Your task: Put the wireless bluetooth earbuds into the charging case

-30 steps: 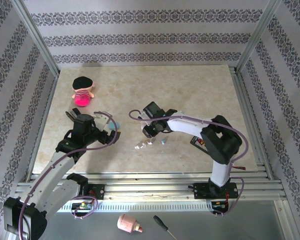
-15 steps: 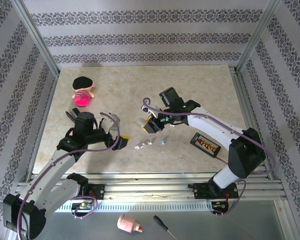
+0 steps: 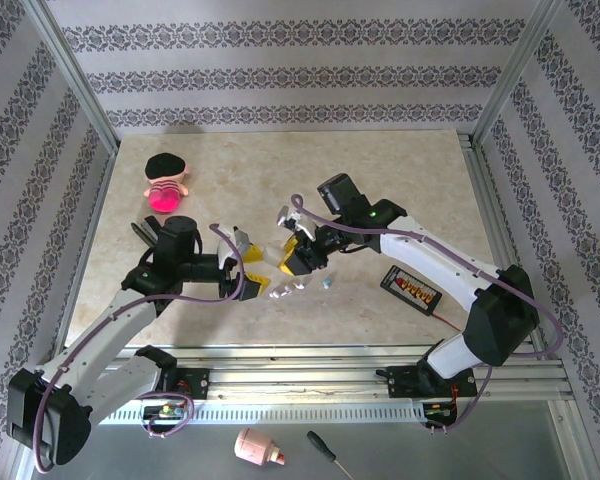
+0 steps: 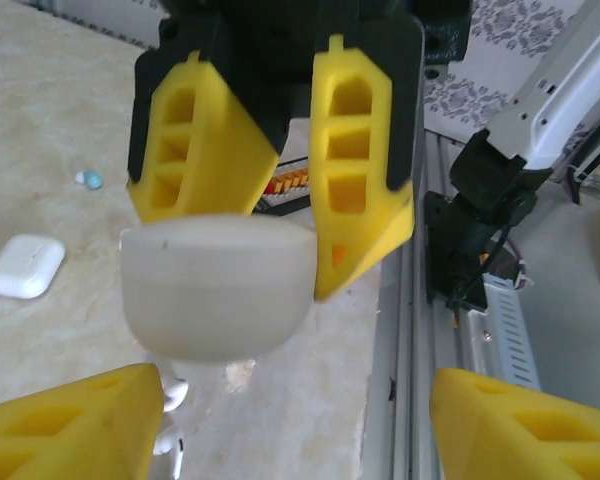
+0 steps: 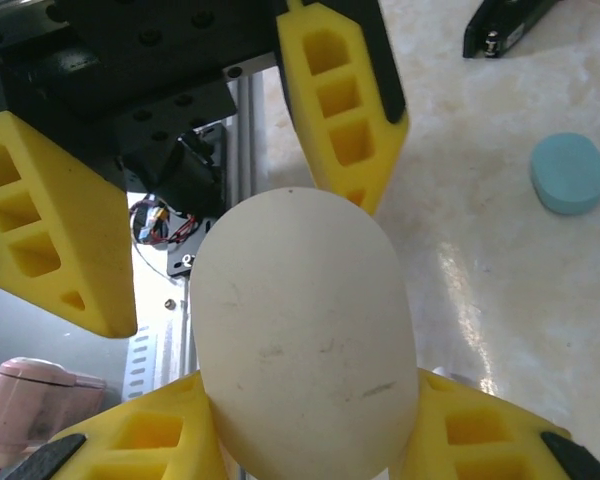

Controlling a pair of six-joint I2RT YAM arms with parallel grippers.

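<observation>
A white, egg-shaped charging case (image 5: 305, 340) hangs above the table with my right gripper (image 5: 310, 440) shut on its near end. In the top view the case (image 3: 270, 258) sits between my right gripper (image 3: 288, 252) and my left gripper (image 3: 250, 266). The left gripper's fingers (image 5: 340, 110) stand open on either side of the case's far end, with a gap on the left side. In the left wrist view my left gripper (image 4: 295, 420) is wide open below the case (image 4: 220, 285). Two white earbuds (image 4: 170, 420) lie on the table beneath, and a teal earbud (image 4: 93, 180) lies farther off.
A second white case (image 4: 25, 265) and a round teal case (image 5: 570, 172) lie on the table. A black device with an orange label (image 3: 412, 287) lies to the right, a pink doll (image 3: 165, 185) at the back left. The metal rail (image 4: 420, 330) runs close by.
My left gripper has swung right to meet the white case, and its jaws have narrowed. The right gripper has brought the case leftward from the middle of the table.
</observation>
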